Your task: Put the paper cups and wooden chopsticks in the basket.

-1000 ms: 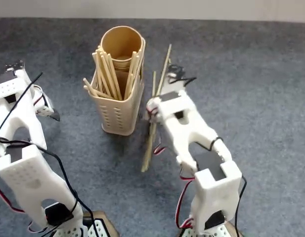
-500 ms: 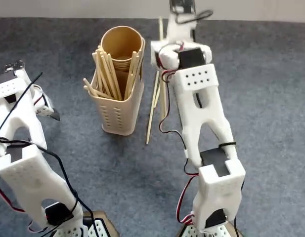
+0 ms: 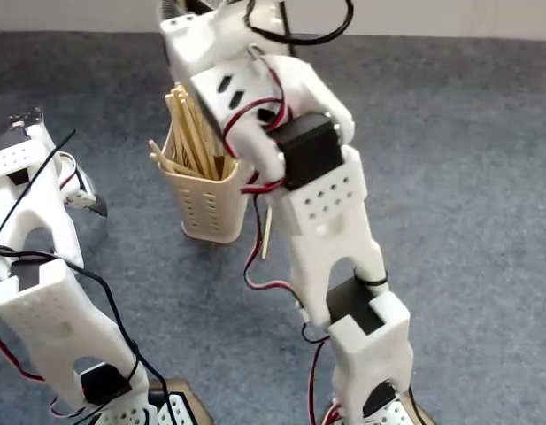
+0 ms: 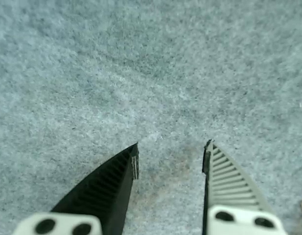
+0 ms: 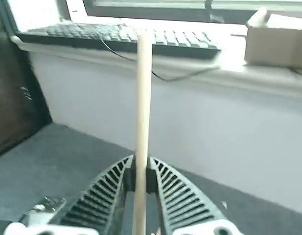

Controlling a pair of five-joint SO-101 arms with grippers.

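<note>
Chopstick (image 5: pixel 142 98), clenched in right hand (image 5: pixel 141 172), has gone from low beside basket (image 3: pixel 206 211) to up over its rim, so drop-in prob. next; left hand (image 4: pixel 170 152) released, empty, above bench (image 4: pixel 141 58) off to basket's side.

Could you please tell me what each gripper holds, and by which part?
The right gripper clamps a wooden chopstick partway along its shaft; the left gripper holds nothing.
</note>
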